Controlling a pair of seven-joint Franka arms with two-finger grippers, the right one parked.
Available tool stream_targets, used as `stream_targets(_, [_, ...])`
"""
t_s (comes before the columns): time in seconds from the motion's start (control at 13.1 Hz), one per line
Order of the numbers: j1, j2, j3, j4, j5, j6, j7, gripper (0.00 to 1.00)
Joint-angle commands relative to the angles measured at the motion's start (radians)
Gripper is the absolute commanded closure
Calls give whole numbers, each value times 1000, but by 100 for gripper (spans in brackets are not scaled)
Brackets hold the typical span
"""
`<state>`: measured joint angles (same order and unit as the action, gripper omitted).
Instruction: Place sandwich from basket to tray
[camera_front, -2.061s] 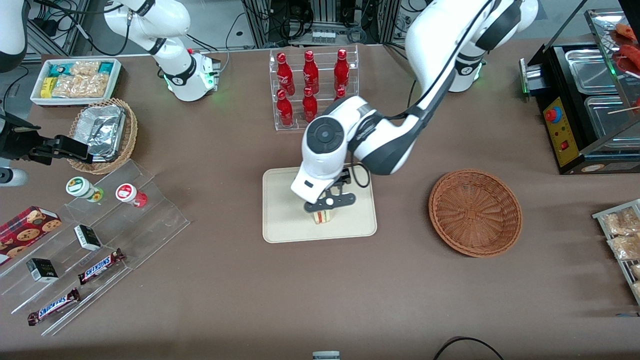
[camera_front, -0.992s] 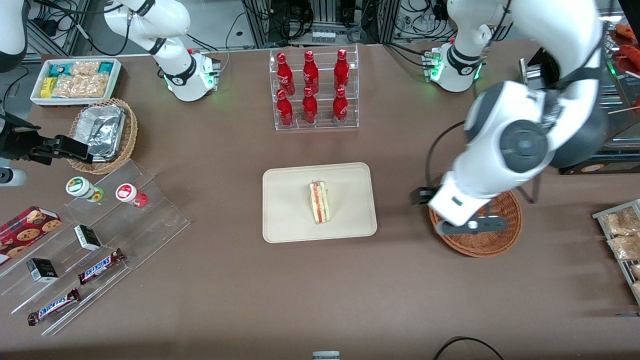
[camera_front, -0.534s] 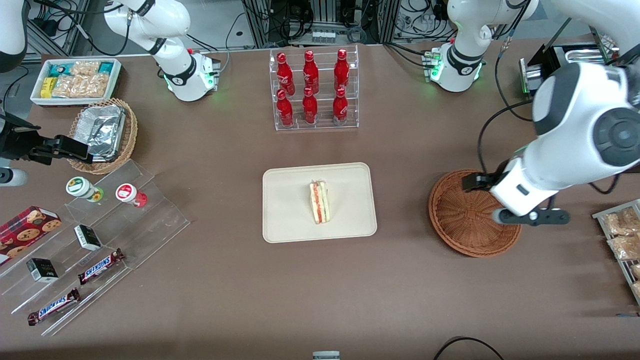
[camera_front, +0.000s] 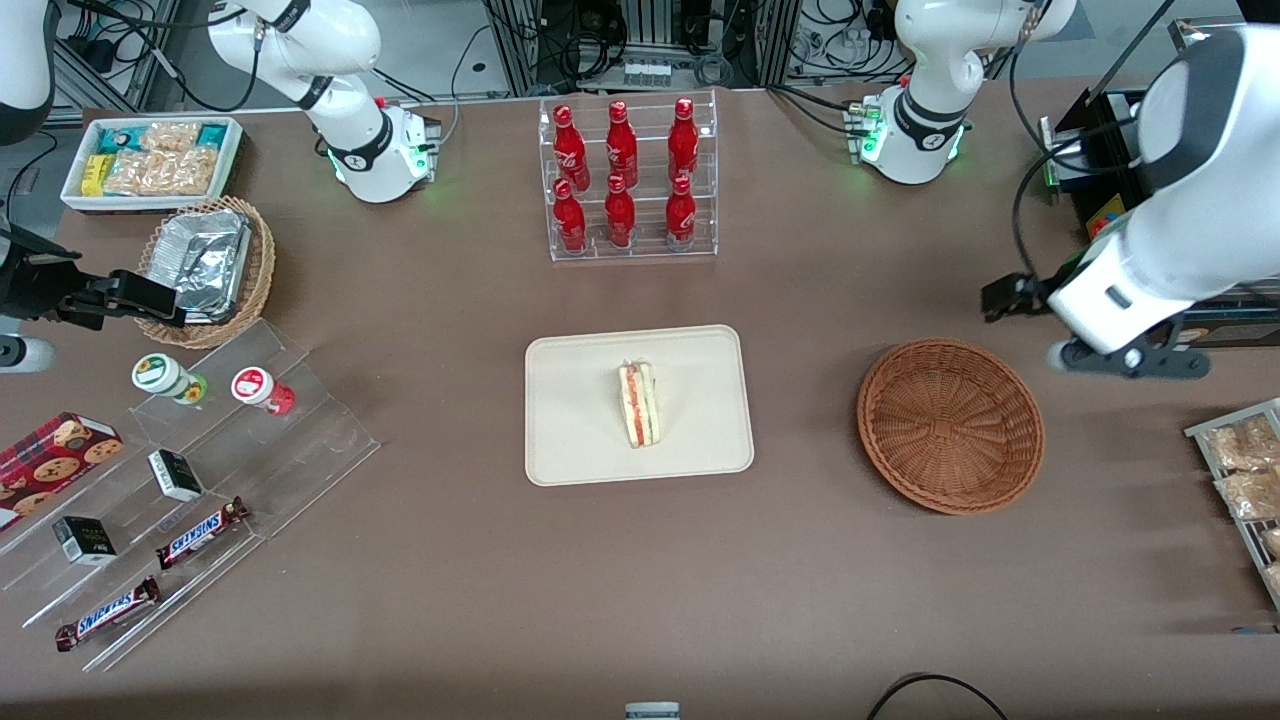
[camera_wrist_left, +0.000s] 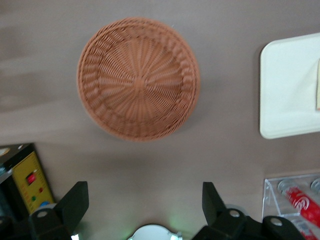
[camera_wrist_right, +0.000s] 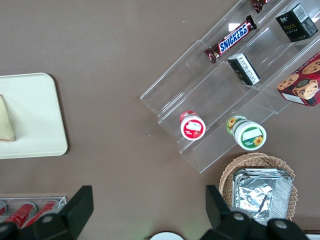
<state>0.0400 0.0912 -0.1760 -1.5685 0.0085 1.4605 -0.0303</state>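
**Sandwich lying on tray, gripper free**

The gripper (camera_front: 1128, 360) is hanging wide open and empty at the basket's (camera_front: 950, 425) two o'clock. The sandwich (camera_front: 638, 403) is lying on the tray (camera_front: 580, 440) mid-surface, at the basket's nine o'clock.

The left arm rises from its white base (camera_front: 912, 140) at the edge of the bench farthest from the front camera and arches high toward the working arm's end, its thick white forearm (camera_front: 1180, 240) sloping down to the wrist. The tool (camera_front: 1130, 360) hangs in the air above the bench, holding nothing. In the left wrist view its two dark fingers (camera_wrist_left: 75, 205) stand spread wide apart, with only bare bench between them.
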Motion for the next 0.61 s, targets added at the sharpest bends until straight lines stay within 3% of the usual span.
stream_targets(0.0, [-70, -77, 108, -39, -16, -43, 49, 0])
stream_targets(0.53, [-97, -122, 177, 7, -18, -180, 50, 0])
